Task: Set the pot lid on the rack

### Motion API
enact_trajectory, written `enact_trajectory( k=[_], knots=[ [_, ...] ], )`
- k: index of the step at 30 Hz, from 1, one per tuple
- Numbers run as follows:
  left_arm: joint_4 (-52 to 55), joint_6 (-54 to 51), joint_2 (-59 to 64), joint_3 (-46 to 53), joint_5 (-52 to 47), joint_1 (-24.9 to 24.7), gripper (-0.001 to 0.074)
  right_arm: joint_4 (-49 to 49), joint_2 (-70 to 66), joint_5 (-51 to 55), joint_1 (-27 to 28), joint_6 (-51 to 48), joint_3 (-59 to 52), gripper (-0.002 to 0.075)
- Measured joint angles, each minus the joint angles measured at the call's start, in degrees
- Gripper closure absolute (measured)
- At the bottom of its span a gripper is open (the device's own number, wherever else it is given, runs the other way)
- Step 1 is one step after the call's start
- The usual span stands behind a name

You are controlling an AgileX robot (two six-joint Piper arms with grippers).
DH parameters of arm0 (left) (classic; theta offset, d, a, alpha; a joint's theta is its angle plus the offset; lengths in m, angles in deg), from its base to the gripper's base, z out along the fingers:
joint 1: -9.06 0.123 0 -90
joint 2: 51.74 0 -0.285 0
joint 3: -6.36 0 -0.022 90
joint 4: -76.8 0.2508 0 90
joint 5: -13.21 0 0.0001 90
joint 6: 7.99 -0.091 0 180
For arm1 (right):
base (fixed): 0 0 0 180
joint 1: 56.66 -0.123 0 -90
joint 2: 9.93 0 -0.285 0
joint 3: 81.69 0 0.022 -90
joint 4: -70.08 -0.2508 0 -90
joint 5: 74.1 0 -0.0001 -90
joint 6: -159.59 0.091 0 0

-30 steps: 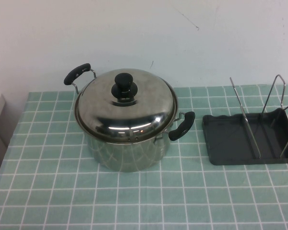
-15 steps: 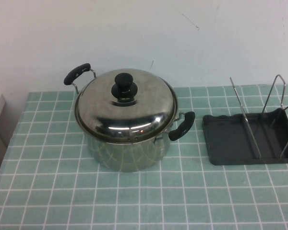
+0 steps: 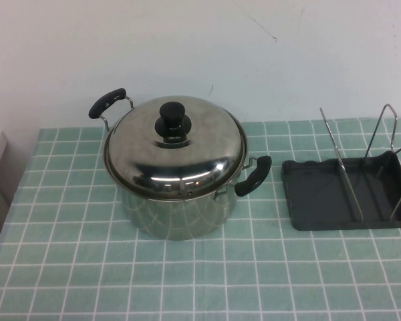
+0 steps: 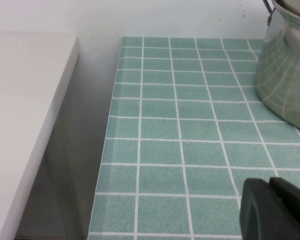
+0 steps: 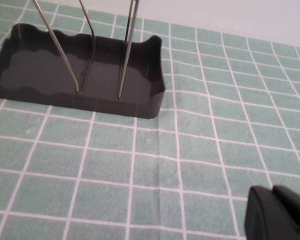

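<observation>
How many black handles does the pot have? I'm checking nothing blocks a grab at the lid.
2: one handle at the pot's far left, one handle on its right, toward the rack. The lid has a separate knob. Neither gripper is near.

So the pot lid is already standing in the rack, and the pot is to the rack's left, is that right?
Not quite: the high view shows the pot lid still on the pot. The rack holds nothing, and the pot is indeed to its left.
</observation>
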Motion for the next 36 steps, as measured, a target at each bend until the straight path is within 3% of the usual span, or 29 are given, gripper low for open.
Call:
enact_trajectory(
  k=[27, 32, 36],
  knots=[
    [0.96, 0.0, 0.0, 0.06, 0.61, 0.0, 0.0737, 0.0, 0.0, -1.61, 0.0, -0.13, -0.26, 0.0729],
    [1.08, 0.0, 0.0, 0.56, 6.85, 0.0, 0.0737, 0.0, 0.0, -7.02, 0.0, -0.16, -0.4, 0.0729],
    [1.29, 0.0, 0.0, 0.56, 17.79, 0.0, 0.0737, 0.0, 0.0, -18.48, -0.09, -0.16, -0.4, 0.0729]
  ],
)
